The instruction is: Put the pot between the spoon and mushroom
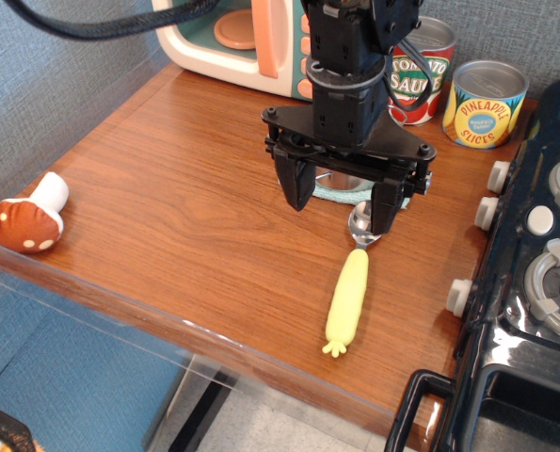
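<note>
The pot (344,180) is mostly hidden behind my gripper; only a strip of shiny steel shows between the fingers, resting on a teal cloth (328,195). My black gripper (344,200) hangs over the pot with its jaws spread wide, one finger on each side, and I cannot tell whether they touch it. The spoon (348,287) lies just in front of the gripper, metal bowl by the right finger, pale-yellow handle pointing to the table's front edge. The mushroom (29,217) lies at the far left edge of the wooden table (185,188).
A toy microwave (237,38) stands at the back. A tomato sauce can (423,73) and a pineapple slices can (487,104) stand at the back right. A black toy stove (543,273) with white knobs borders the table's right side.
</note>
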Controlling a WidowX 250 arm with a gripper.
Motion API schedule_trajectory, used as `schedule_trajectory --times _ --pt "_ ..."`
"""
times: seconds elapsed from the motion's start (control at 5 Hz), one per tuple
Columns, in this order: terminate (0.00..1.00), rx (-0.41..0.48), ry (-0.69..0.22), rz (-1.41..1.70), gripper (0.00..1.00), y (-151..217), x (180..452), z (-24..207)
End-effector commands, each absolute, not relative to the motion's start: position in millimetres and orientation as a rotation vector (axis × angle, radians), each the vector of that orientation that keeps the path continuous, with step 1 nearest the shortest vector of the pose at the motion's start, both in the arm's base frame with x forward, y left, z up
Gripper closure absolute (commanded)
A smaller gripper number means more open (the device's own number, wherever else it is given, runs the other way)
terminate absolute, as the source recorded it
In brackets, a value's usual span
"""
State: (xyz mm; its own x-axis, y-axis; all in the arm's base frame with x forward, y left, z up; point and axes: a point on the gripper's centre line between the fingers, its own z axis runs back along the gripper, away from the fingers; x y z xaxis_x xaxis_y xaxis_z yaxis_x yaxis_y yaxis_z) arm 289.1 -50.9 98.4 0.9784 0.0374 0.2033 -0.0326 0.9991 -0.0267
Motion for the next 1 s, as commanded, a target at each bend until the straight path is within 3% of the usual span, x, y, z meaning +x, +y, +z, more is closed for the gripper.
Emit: schedule_trajectory --times 0.0,0.4,0.8 --pt "0.0 -0.023 -0.205 0.035 0.0 -51 289 98" --pt "0.0 -0.108 -0.249 0.16 0.0 -16 280 108" --pt "0.0 -0.102 -0.235 0.177 0.0 -44 293 77"
